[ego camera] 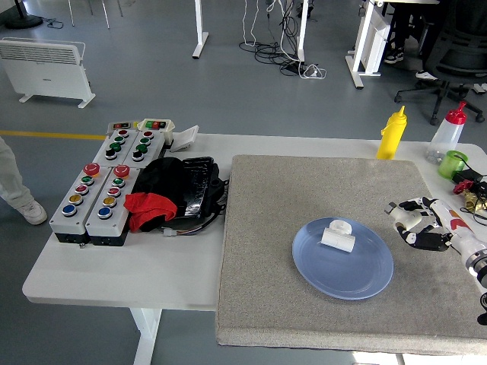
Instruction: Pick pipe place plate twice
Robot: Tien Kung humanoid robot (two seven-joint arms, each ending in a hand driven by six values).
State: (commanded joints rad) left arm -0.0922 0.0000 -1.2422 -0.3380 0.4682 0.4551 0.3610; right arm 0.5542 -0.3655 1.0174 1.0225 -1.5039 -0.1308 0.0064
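One short white plastic pipe piece [338, 236] lies on the round pale-blue plate [365, 278], toward the plate's far side, with a rounded white end just behind the blocky part of it. The plate sits on the grey felt mat [281, 304] that covers the right part of the white counter [114, 270]. My right hand [417, 225], white and black with its fingers loosely curled and nothing in them, hovers over the mat just to the right of the plate, apart from its rim, the white forearm running off toward the lower right corner. On the bare left part of the counter stand two grey button boxes [97, 202] with coloured push buttons, two smaller ones [131, 143] behind them, and beside these a heap of black fabric [176, 184] with a red cloth [149, 207] lying on its near side. At the counter's far right edge stand a yellow squeeze bottle [392, 134], a clear squeeze bottle with a red cap [449, 134] and a small green cup [454, 163]. A person's pale trouser leg and shoe [17, 186] show on the floor at the left edge.
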